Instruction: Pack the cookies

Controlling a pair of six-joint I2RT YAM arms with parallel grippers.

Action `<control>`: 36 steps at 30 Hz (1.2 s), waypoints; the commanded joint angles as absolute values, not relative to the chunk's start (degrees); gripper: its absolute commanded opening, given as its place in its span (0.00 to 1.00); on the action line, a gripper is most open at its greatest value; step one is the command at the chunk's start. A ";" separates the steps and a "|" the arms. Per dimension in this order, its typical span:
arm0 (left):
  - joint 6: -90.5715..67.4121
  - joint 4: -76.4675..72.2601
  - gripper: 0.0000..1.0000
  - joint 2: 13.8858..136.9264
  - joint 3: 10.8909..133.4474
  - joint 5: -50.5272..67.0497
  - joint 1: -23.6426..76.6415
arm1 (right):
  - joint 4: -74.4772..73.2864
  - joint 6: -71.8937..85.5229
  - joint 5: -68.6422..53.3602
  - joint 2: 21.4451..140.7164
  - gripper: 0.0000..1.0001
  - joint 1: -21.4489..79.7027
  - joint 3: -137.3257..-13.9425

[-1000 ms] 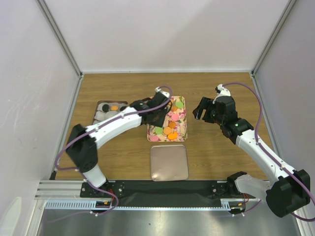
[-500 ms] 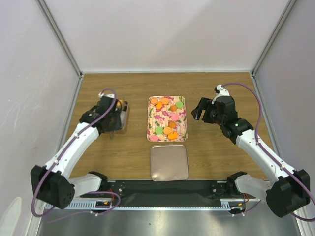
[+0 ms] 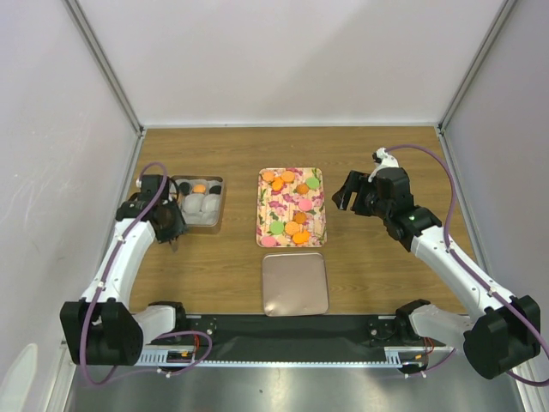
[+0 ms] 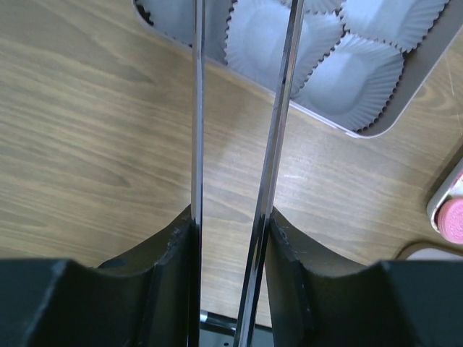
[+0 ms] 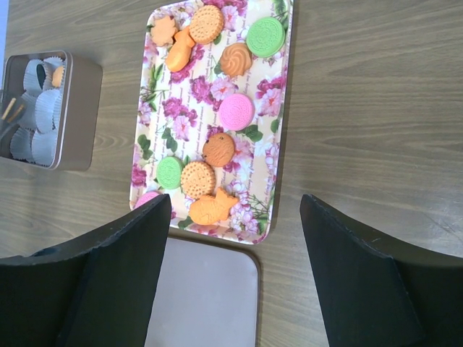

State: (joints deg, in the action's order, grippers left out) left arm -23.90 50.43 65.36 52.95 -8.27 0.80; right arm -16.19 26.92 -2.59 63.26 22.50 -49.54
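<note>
cookies (image 5: 218, 149) on floral tray (image 5: 281, 108), ahead of wide-open right gripper (image 5: 235, 271)

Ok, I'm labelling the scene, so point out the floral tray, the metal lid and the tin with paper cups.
floral tray (image 3: 292, 206), top view, bare patterned middle.
metal lid (image 3: 294, 284), top view, centre of its flat face.
tin with paper cups (image 5: 79, 116), right wrist view, its outer side wall.

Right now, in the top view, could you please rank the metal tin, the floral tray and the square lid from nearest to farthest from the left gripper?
1. Metal tin, just right of the left gripper.
2. Floral tray, mid-table.
3. Square lid, in front of the tray; nearly as close as the tray, so that order is uncertain.
</note>
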 commanded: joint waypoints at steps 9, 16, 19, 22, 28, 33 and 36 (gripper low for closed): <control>-22.77 50.10 0.45 64.33 53.35 -4.75 -3.16 | -15.38 26.46 -3.78 63.54 0.79 22.41 -50.80; -22.32 48.96 0.45 65.83 53.44 -4.75 -3.95 | -15.38 26.46 -3.60 63.11 0.79 22.33 -50.80; -22.32 48.34 0.47 65.66 53.09 -4.57 -4.31 | -15.38 26.46 -3.60 63.11 0.78 22.32 -50.80; -22.32 47.73 0.48 65.83 52.82 -4.66 -4.39 | -15.38 26.54 -3.60 63.19 0.79 22.33 -50.80; -22.41 47.02 0.48 65.57 52.82 -4.22 -4.48 | -15.29 26.37 -3.52 63.10 0.78 22.41 -50.71; -21.36 47.63 0.48 63.81 54.58 -2.82 -4.31 | -15.29 26.37 -3.43 63.19 0.79 22.32 -50.80; -20.66 48.69 0.48 62.32 56.42 -2.28 -3.08 | -15.12 26.46 -3.34 63.37 0.78 22.33 -50.71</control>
State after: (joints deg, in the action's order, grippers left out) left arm -22.33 49.04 65.32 52.86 -3.62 -3.64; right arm -16.16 26.92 -3.36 63.33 22.50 -49.54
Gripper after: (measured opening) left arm 0.482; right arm 0.784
